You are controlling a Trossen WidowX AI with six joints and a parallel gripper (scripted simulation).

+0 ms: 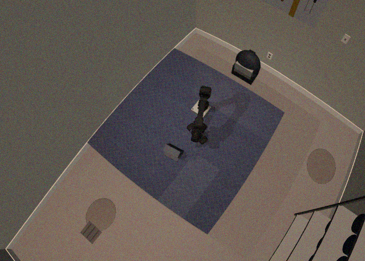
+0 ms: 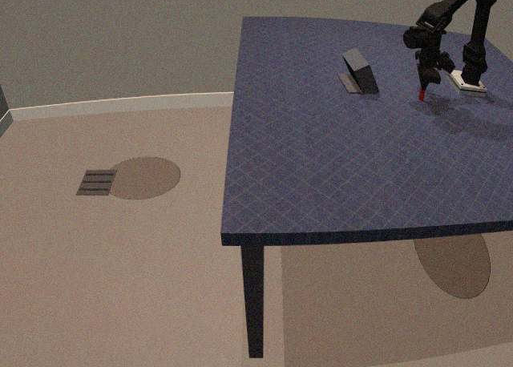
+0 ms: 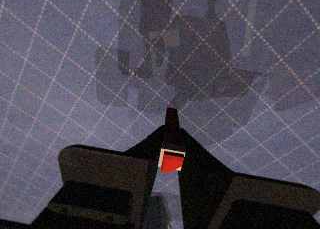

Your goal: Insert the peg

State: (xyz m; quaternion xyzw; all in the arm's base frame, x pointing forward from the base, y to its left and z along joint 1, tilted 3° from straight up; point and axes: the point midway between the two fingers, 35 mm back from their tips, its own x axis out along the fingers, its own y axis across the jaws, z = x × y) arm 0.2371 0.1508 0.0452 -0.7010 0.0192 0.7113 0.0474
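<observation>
The red peg (image 2: 422,94) (image 3: 172,163) is upright, its lower end at or very close to the table. Its top shows a red face with a pale, square-looking rim in the wrist view. My gripper (image 2: 422,87) (image 3: 171,130) is shut on the peg, one finger on each side, pointing down. The peg is hidden under the arm in the top view. The grey sloped panel block (image 1: 172,152) (image 2: 365,78) stands a short way from the gripper, its dark face turned toward the robot. A sliver of the block (image 3: 158,213) shows between the fingers. Its hole cannot be made out.
The arm's white base plate (image 1: 195,108) (image 2: 458,80) sits behind the gripper on the blue table (image 1: 141,114) (image 2: 314,156). A thin grey plate (image 2: 349,82) lies at the foot of the block. The arm's shadow falls beside the peg.
</observation>
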